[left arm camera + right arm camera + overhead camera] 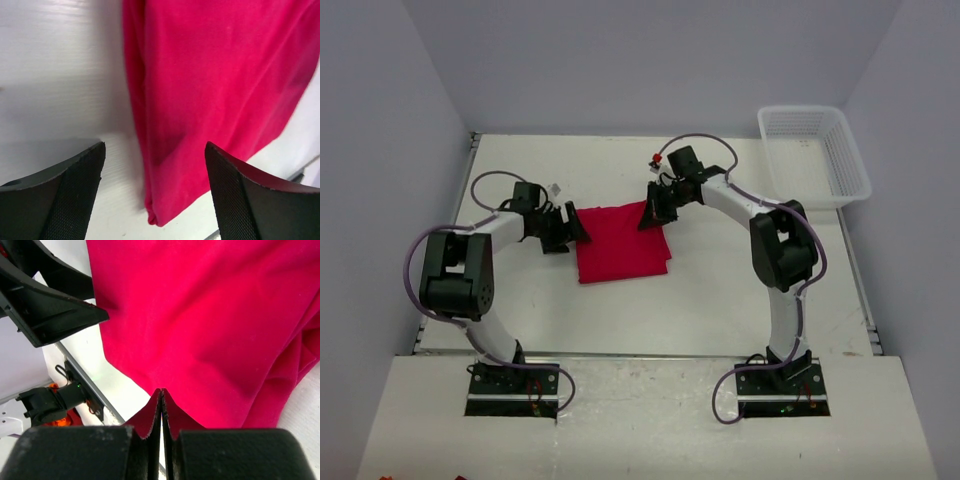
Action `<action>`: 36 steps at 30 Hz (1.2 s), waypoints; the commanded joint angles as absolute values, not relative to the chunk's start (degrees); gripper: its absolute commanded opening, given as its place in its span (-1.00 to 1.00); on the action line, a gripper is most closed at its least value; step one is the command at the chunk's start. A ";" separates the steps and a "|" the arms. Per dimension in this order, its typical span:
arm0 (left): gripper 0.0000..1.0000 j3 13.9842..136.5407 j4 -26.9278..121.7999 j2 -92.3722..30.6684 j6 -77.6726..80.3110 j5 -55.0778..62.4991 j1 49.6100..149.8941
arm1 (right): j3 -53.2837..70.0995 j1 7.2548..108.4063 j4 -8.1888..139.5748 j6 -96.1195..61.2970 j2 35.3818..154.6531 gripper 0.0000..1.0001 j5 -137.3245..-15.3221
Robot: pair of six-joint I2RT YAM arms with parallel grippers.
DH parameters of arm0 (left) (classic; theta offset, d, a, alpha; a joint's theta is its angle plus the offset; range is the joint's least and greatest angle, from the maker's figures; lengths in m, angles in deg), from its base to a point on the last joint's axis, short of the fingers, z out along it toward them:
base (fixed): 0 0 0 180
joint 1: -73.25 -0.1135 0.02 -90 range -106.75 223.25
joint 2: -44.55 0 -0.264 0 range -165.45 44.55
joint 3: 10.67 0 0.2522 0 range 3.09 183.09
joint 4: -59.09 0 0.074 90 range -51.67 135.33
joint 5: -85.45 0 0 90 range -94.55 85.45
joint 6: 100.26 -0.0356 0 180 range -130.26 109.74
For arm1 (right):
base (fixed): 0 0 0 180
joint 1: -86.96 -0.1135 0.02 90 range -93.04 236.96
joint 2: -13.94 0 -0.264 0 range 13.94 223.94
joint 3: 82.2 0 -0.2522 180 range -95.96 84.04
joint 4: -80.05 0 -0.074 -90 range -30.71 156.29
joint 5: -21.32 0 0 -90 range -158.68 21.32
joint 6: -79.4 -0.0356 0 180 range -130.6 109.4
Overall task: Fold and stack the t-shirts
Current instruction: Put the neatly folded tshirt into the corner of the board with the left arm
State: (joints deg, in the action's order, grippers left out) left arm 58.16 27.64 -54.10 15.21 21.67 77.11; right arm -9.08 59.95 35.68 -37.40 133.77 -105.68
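A bright red t-shirt (620, 245) lies folded into a rough rectangle on the white table between the two arms. My left gripper (572, 228) stands open at its upper left corner. In the left wrist view the black fingers (75, 190) sit on either side of the t-shirt's (215, 75) folded corner, apart from it. My right gripper (650, 213) is at the upper right corner. Its jaws are pressed together (161, 390), with the t-shirt's (210, 315) red cloth pinched at the tips and rising along both sides.
A white mesh basket (815, 155) stands at the back right corner of the table. The left arm's fingers (50, 305) show at the top left of the right wrist view, across the shirt. The table edge (95, 390) runs below them.
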 commanded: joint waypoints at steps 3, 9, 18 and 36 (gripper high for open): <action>0.64 56.80 32.76 -57.04 17.07 30.25 76.68 | -10.44 59.71 35.09 -38.28 134.17 -1.00 -104.89; 0.61 56.18 31.36 -59.33 16.81 27.45 76.68 | -9.13 59.89 36.23 -38.81 133.03 -1.00 -103.93; 0.60 56.79 33.64 -64.42 17.77 26.74 79.05 | -7.02 60.33 38.34 -39.86 130.92 -1.00 -105.07; -0.58 57.85 42.86 -73.12 21.82 27.35 82.13 | 2.38 63.84 40.80 -39.25 121.96 -1.00 -104.72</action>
State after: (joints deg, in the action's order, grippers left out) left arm 59.82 46.04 -67.47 23.83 35.57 81.44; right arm 1.22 63.63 38.85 -39.13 126.66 -105.04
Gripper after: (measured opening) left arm 0.231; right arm 0.003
